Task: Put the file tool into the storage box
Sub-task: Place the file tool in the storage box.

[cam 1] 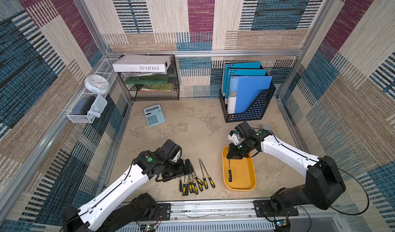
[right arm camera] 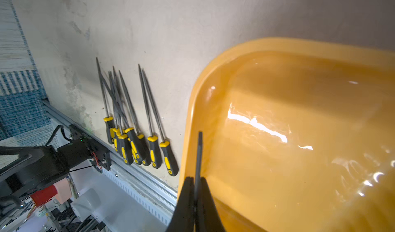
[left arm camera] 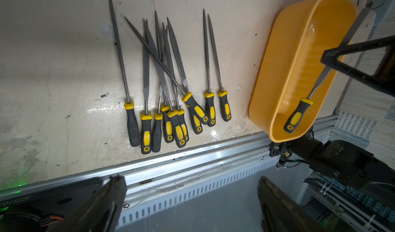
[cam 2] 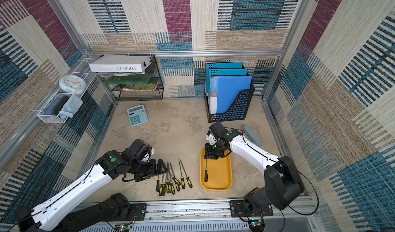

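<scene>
The storage box [cam 1: 243, 178] [cam 2: 220, 178] is a shallow yellow-orange tray on the right of the table. My right gripper [cam 1: 229, 154] [right arm camera: 195, 178] hangs over its far end, shut on the thin grey blade of a file tool [cam 1: 229, 174] [right arm camera: 199, 151]. That file slants down into the tray, and its black-and-yellow handle [left arm camera: 298, 115] appears to touch the floor near the front end. Left of the tray, several more files [cam 1: 195, 181] [left arm camera: 171, 104] lie in a loose row. My left gripper [cam 1: 186, 165] [left arm camera: 190, 179] is open and holds nothing, just left of their blades.
A blue calculator [cam 1: 154, 115] lies at the back left. A black perforated holder [cam 1: 248, 111] with blue folders stands behind the tray, and a black mesh rack [cam 1: 154, 92] is at the back. A grey-blue object [cam 2: 252, 134] lies behind the right arm. A metal rail [cam 1: 213, 207] runs along the front edge.
</scene>
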Action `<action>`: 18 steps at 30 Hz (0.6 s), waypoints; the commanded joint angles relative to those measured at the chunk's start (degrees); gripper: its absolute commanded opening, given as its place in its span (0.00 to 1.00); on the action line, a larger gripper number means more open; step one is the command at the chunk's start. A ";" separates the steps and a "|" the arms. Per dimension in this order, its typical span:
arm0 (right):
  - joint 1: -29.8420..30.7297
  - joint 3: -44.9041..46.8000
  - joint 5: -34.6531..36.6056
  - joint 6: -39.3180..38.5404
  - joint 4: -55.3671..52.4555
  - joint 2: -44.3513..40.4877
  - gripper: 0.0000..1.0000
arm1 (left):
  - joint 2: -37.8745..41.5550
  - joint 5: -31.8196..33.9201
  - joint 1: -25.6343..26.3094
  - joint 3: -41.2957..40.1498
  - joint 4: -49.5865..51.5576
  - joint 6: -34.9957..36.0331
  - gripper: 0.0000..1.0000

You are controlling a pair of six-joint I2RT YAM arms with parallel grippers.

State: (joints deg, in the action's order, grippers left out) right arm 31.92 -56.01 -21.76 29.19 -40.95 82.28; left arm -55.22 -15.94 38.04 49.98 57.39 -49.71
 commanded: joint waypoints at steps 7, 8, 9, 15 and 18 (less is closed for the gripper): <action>0.02 4.46 3.85 -0.54 3.92 1.70 0.00 | 2.32 4.42 -0.49 -3.84 0.75 -3.60 0.99; 0.02 4.86 3.62 -0.49 4.26 2.04 0.00 | 2.48 4.64 -0.51 -4.41 0.78 -4.02 0.99; 0.07 5.23 3.57 -0.41 4.55 2.30 0.00 | 2.63 4.90 -0.51 -4.84 0.78 -4.43 0.99; 0.11 7.52 4.26 0.17 6.78 3.19 0.00 | 3.10 6.49 -0.60 -7.26 0.64 -6.35 0.99; 0.10 8.58 4.16 0.17 7.58 3.89 0.04 | 2.99 7.11 -0.60 -8.11 0.26 -7.05 0.99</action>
State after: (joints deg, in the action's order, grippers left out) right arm 31.94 -47.94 -18.00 29.23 -34.63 85.76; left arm -52.21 -10.22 37.47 42.35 57.41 -55.48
